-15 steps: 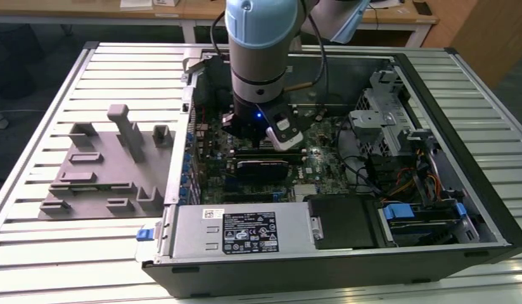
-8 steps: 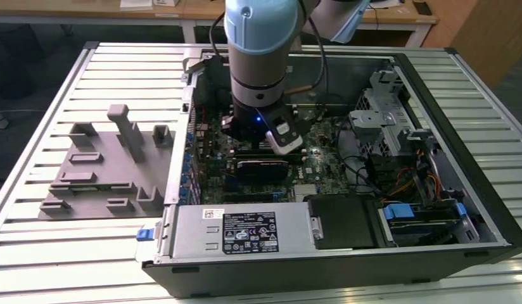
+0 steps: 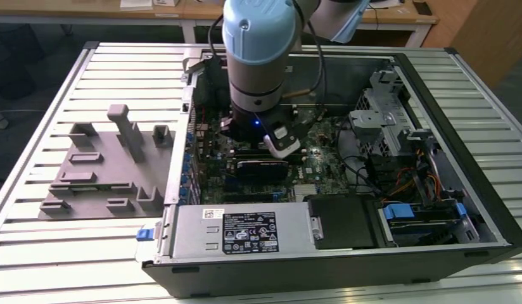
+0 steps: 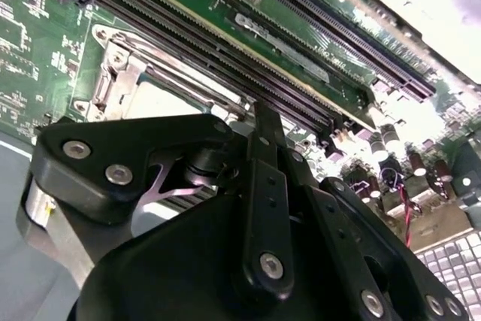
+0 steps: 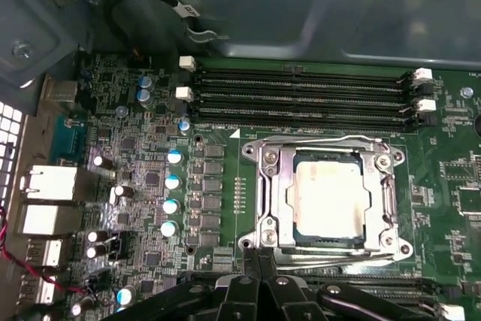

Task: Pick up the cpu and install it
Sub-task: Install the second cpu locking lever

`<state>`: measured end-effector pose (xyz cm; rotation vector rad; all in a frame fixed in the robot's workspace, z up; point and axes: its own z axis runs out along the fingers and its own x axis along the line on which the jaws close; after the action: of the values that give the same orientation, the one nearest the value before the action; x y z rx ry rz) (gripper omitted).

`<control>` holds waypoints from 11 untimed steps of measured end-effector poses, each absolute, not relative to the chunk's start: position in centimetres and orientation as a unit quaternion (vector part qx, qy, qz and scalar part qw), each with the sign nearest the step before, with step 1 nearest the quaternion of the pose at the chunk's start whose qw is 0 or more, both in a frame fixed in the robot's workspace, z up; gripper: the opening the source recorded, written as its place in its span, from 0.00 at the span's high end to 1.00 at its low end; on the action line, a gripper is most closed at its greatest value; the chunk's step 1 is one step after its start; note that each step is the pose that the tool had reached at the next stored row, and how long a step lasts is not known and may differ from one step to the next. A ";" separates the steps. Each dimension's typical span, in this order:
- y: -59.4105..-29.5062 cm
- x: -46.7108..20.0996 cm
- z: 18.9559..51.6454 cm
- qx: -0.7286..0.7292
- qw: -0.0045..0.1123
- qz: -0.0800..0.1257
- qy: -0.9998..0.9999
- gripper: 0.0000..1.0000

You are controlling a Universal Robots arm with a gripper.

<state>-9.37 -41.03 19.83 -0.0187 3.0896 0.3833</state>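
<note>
One cpu (image 5: 329,195) seated in socket (image 5: 274,193)

Black gripper (image 4: 259,122) just above motherboard socket (image 4: 135,92), beside memory slots (image 4: 225,50)

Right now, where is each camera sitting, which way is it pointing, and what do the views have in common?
Exterior view: off the arm, above the table, looking down into the open computer case; the arm's wrist hangs over the motherboard.
First wrist view: on the arm, facing the motherboard, with the cpu lying in its socket frame; black claw links at one edge.
Second wrist view: on the arm, close behind the claw's black linkage, skimming across the board.
Shared: both wrist views show the cpu and the memory slots.
</note>
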 end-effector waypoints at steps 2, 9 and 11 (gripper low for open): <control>-41.0 -9.5 19.7 -0.006 0.014 0.128 0.992 0.89; -41.0 -9.9 19.2 -0.006 0.014 0.141 0.990 0.89; -41.0 -10.0 19.1 -0.006 0.014 0.145 0.989 0.89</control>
<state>-9.96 -41.02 19.11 -0.0176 3.0801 0.4504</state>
